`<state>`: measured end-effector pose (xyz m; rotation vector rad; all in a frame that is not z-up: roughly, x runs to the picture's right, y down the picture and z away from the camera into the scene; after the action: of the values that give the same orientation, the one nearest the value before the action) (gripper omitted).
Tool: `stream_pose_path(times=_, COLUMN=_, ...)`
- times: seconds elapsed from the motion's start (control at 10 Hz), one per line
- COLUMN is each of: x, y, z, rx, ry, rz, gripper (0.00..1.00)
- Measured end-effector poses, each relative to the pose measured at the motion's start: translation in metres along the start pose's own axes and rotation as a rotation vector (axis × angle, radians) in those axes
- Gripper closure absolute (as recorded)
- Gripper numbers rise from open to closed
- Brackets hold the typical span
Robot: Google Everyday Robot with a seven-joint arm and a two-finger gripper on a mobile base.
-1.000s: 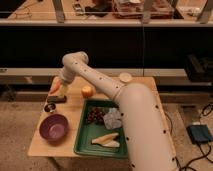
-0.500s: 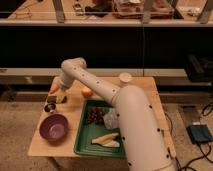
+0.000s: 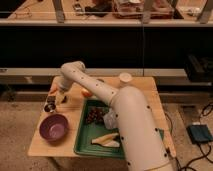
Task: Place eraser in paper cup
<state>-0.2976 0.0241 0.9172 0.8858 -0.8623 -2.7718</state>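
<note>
The arm is being lowered over the left end of the worktop [image 3: 145, 95], and over the last second the gripper [image 3: 58, 97] is being brought down close to the surface. The fingers are being kept spread, with nothing grasped. The eraser [image 3: 64, 100], seemingly the small dark block just beside them, is lying near the round tin [image 3: 49, 106] and well apart from the paper cup [image 3: 125, 77]. A grasp is seemingly being prepared.
</note>
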Motion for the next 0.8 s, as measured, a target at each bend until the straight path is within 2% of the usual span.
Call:
stream_pose_path(times=0.1, x=-0.011, y=0.001, z=0.014, rx=-0.003, ry=-0.010, rz=0.010, gripper=0.20)
stream_pose_path(times=0.5, x=-0.024, y=0.010, z=0.029, rx=-0.011, ry=-0.018, rz=0.028, gripper=0.20)
stream_pose_path(times=0.8, x=-0.026, y=0.011, z=0.040, rx=0.016, ry=-0.021, rz=0.025, gripper=0.20)
